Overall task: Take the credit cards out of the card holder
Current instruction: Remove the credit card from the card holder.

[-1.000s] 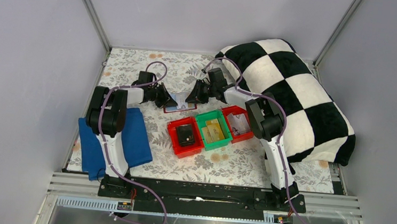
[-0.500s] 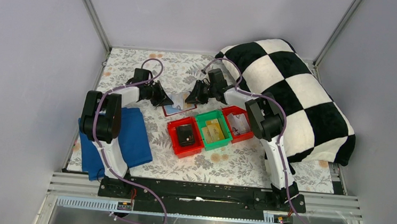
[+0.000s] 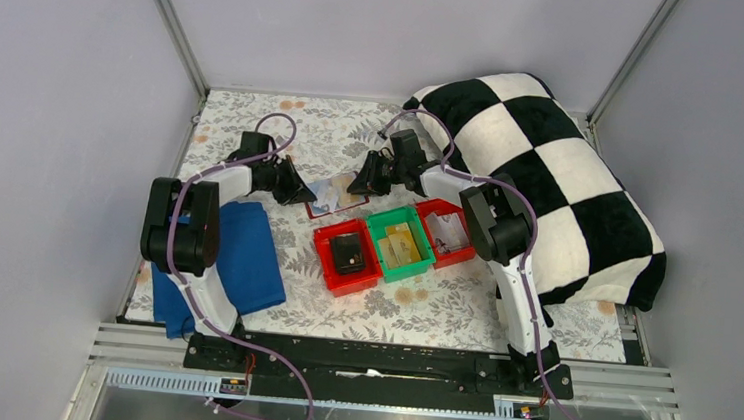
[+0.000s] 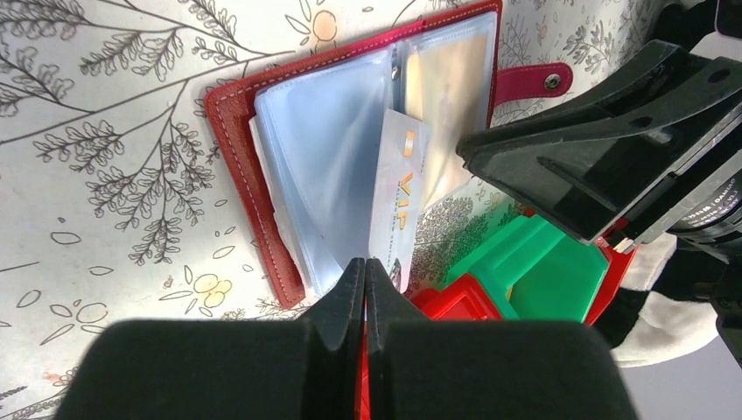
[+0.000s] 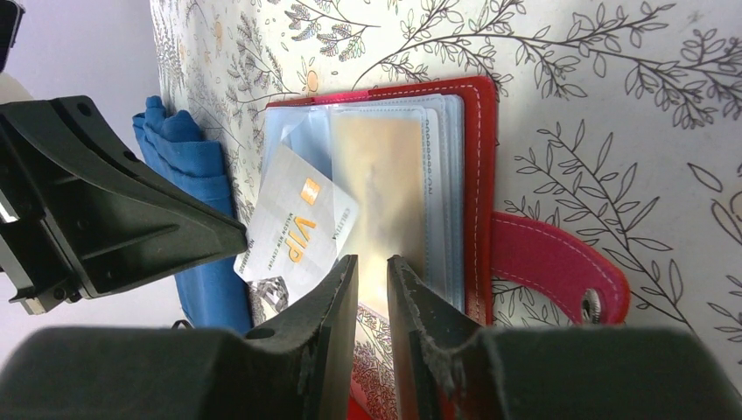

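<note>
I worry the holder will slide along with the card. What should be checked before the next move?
1. Card holder lies open, strap unfastened: ok.
2. VIP card partly out of its sleeve: ok.
3. Left claw shut at the card's lower edge: ok; real grip on it: cannot tell.
4. Right claw narrowly open over the holder's strap-side page: ok; pressing it down: cannot tell.

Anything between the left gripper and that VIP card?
Nothing visible. The left gripper is shut right at the card's free edge, and the card is already partway out of the holder.
</note>
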`<state>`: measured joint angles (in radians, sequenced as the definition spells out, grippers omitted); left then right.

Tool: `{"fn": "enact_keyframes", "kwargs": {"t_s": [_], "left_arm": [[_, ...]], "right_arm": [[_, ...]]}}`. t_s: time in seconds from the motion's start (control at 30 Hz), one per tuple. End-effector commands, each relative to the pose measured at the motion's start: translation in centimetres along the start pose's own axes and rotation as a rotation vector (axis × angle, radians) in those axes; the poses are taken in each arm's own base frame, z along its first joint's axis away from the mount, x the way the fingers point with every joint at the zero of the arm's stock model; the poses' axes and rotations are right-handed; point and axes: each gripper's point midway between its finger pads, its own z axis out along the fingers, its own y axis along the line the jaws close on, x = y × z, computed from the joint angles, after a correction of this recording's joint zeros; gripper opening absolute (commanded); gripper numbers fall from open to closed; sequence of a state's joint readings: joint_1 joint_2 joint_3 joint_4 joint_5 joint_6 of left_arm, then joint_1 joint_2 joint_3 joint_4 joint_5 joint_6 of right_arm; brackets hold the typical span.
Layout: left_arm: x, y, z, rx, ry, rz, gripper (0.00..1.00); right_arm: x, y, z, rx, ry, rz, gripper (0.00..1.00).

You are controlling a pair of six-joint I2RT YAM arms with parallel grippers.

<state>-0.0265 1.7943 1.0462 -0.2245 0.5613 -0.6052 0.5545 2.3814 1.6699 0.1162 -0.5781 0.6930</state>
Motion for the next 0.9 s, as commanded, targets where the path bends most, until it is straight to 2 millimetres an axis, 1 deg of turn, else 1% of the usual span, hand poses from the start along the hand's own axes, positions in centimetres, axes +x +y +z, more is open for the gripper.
{"fn": "enact_keyframes", "kwargs": {"t_s": [0.0, 0.13, 0.37, 0.57, 0.63, 0.7, 0.73, 0.8, 0.87], "left_arm": [[-0.5, -1.5, -1.0, 0.054, -0.028, 0.043, 0.00], [-0.4, -1.9, -1.6, 0.047, -0.013, 0.050, 0.00], [0.9, -1.5, -1.9, 0.047, 0.030, 0.037, 0.00], [0.8, -1.7, -1.6, 0.069, 0.009, 0.033, 0.00], [0.6, -1.8, -1.6, 0.072, -0.001, 0.031, 0.00], [0.3, -2.0, -1.7, 0.075, -0.016, 0.034, 0.00], [0.1, -2.1, -1.8, 0.073, -0.024, 0.033, 0.00], [-0.3, -2.2, -1.8, 0.071, -0.040, 0.034, 0.00], [-0.5, -2.3, -1.8, 0.072, -0.043, 0.032, 0.00]], "right_arm": [[1.4, -1.8, -0.6, 0.073, 0.031, 0.010, 0.27], [1.4, -1.7, -0.7, 0.072, 0.031, 0.007, 0.27], [1.3, -1.5, -0.7, 0.060, 0.032, 0.008, 0.27], [1.2, 0.0, -1.6, 0.020, 0.020, -0.012, 0.29], [1.0, 0.7, -2.1, 0.004, 0.009, -0.025, 0.35], [0.9, 1.4, -2.6, -0.014, 0.005, -0.032, 0.44], [0.8, 1.7, -2.8, -0.024, 0.002, -0.034, 0.47], [1.2, 2.6, -3.0, -0.061, 0.018, -0.031, 0.54], [1.5, 2.9, -3.0, -0.080, 0.038, -0.018, 0.58]]}}
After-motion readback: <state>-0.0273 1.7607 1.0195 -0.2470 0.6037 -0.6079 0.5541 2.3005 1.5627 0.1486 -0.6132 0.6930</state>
